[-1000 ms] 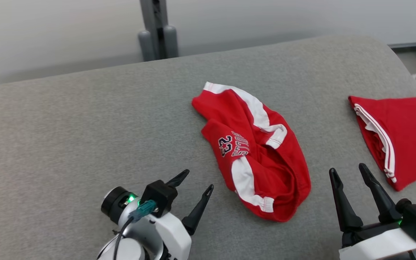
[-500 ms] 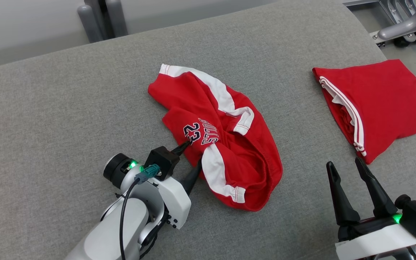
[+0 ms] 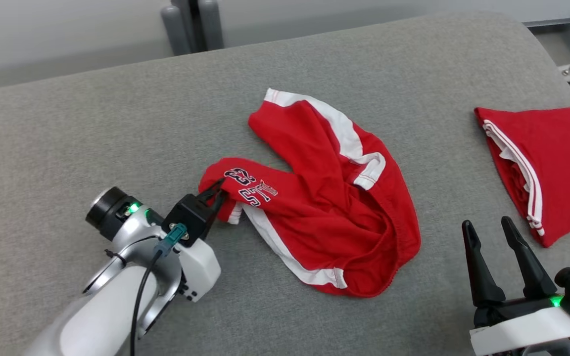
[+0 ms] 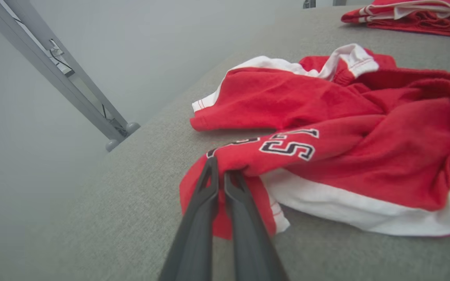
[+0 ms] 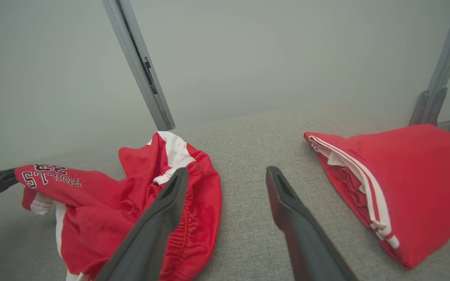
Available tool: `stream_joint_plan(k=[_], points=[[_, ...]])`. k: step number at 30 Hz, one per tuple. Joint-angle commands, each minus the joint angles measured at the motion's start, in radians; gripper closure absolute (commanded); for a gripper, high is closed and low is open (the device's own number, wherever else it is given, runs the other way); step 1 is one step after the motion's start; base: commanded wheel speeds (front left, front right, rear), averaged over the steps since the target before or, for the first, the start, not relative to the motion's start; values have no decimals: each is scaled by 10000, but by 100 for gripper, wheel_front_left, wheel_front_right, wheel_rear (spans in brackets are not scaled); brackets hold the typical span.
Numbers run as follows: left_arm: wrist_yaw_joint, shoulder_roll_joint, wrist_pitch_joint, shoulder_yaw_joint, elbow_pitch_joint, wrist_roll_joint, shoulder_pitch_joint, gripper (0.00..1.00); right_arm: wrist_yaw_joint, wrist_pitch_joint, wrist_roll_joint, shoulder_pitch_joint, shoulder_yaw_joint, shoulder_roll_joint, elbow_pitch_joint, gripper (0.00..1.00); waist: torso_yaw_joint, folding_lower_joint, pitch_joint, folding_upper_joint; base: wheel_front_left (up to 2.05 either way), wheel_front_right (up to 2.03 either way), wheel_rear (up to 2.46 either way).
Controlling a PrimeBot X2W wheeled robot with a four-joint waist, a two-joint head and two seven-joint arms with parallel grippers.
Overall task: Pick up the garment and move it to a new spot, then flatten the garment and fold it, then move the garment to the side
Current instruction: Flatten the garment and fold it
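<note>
Pinching one leg of the garment (image 3: pixel 334 217), the left hand (image 3: pixel 215 189) has its two dark fingers pressed together on a fold of red cloth, which stretches out toward it from the crumpled heap. The garment is a pair of red shorts with white side stripes and white hems. It lies bunched between the two hands, its gathered waistband nearer the right hand (image 3: pixel 487 223), whose fingers stand wide apart, holding nothing and clear of the cloth. Beyond that hand, to its right, lies a second red garment (image 3: pixel 552 158), folded, with thin white stripes. Both rest on a grey cloth-covered table (image 3: pixel 92 123), and behind it are a pale wall and a grey metal post (image 3: pixel 193 24). Just past the left hand's fingertips, dark print (image 3: pixel 250 185) edged in white reads "23" and "BULLS".
</note>
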Motion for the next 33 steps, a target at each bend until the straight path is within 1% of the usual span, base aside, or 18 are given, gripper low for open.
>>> stream_joint_plan(k=[1,5,11,15,17,18,19,20,21,22,25,26,29,31,33], points=[[30,393,271,-26,-394,152,210,100,2,-8,-43,-65,-84,-53,3,0,511,0,-225,0,0,0,0],[-116,1485,1511,-199,-1810,219,699,100,2,93,-135,-17,-108,-55,-7,0,1114,0,-381,0,0,0,0],[-562,2970,3439,-541,-3808,-359,1822,100,2,191,-101,15,-112,-53,21,0,1754,0,-477,0,0,0,0],[-663,3673,4103,-388,-4719,-853,2190,100,2,266,-65,-43,-97,-55,24,0,1914,0,-459,0,0,0,0],[-584,3762,4136,-243,-4887,-959,2047,100,2,300,-44,-115,-61,-53,48,0,1924,0,-454,0,0,0,0],[-518,3754,4099,-127,-4863,-1008,1933,96,2,322,-35,-146,-39,-55,63,0,1911,0,-449,0,0,0,0],[-476,3791,4067,-5,-4718,-989,1816,59,2,322,-34,-177,-5,-56,76,0,1881,0,-447,0,0,0,0],[-420,3762,4087,59,-4523,-1041,1757,27,2,334,-35,-193,57,-55,88,0,1822,0,-453,0,0,0,0],[-399,3662,4048,135,-4346,-1153,1697,9,2,358,-39,-194,98,-55,85,0,1760,0,-443,0,0,0,0],[-398,3636,3960,209,-4075,-1074,1526,0,2,379,-25,-196,146,-55,100,0,1681,0,-439,0,0,0,0],[-372,3485,3699,407,-3193,-1201,1244,0,2,408,20,-245,196,-58,132,0,1423,0,-424,0,0,0,0],[-372,3485,3699,407,-3193,-1201,1244,0,2,408,20,-245,196,-58,132,0,1423,0,-424,0,0,0,0],[-249,3345,3496,573,-2423,-1249,1046,0,2,402,84,-249,203,-58,137,0,1185,0,-415,0,0,0,0],[-28,3243,3278,788,-2046,-1402,1026,0,2,356,97,-258,197,-56,134,0,1070,0,-399,0,0,0,0],[283,3162,2967,1111,-1787,-1612,1189,0,2,326,155,-265,179,-53,135,0,1009,0,-391,0,0,0,0]])
